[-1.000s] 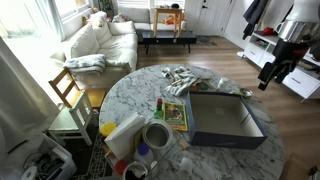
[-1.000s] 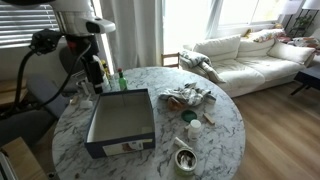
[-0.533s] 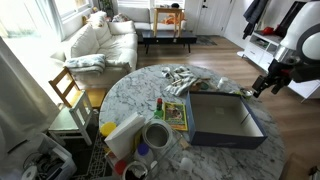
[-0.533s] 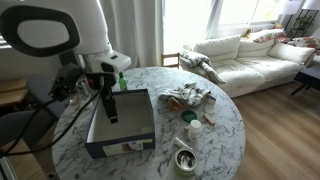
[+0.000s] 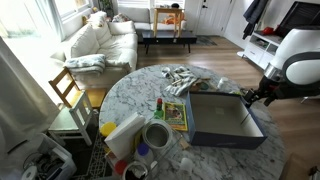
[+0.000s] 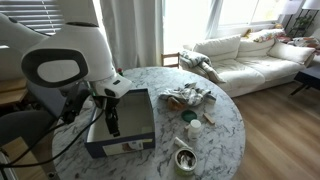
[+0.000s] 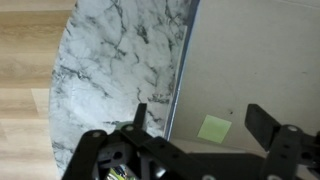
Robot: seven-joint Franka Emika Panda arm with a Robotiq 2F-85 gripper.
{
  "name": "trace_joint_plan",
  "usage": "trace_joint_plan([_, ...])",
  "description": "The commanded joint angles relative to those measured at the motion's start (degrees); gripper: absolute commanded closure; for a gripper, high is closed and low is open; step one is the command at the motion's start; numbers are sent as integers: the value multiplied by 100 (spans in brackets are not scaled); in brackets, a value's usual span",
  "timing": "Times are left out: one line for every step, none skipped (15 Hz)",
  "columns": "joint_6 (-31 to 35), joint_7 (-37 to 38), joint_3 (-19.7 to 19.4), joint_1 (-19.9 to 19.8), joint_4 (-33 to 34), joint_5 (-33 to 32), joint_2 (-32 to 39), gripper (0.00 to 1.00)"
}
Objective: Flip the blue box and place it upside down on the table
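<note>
The blue box lies open face up on the marble table in both exterior views, showing its paler inside. My gripper hangs low at the box's edge nearest the robot. In the wrist view the gripper is open and empty. One finger is over the table and the other over the box's inside, so the jaws straddle the box wall. A green sticky note lies on the box floor between the fingers.
A colourful booklet, a patterned cloth, a tape roll and small cups lie on the table beside the box. A green bottle stands beside the booklet. The table edge is close to the box.
The arm has swung down from above the table's side to the box's near edge. The gripper stays open. The box has not moved.
</note>
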Motion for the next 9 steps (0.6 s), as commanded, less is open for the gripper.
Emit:
trace_joint_plan([-16, 0, 11, -11, 9, 5, -7, 0])
trace_joint_plan([-16, 3, 11, -12, 11, 7, -9, 0])
trace_joint_plan([-16, 4, 11, -12, 12, 7, -9, 0])
trace_joint_plan([-16, 5, 11, -12, 12, 7, -9, 0])
trace_joint_plan([79, 33, -13, -29, -3, 37, 51, 0])
trace_joint_plan([133, 20, -21, -35, 4, 24, 88, 0])
trace_joint_plan([273, -140, -81, 15, -13, 235, 133, 0])
trace_joint_plan([435, -197, -108, 27, -29, 331, 171, 0])
trace_joint_plan([735, -261, -136, 20, -39, 388, 251, 0])
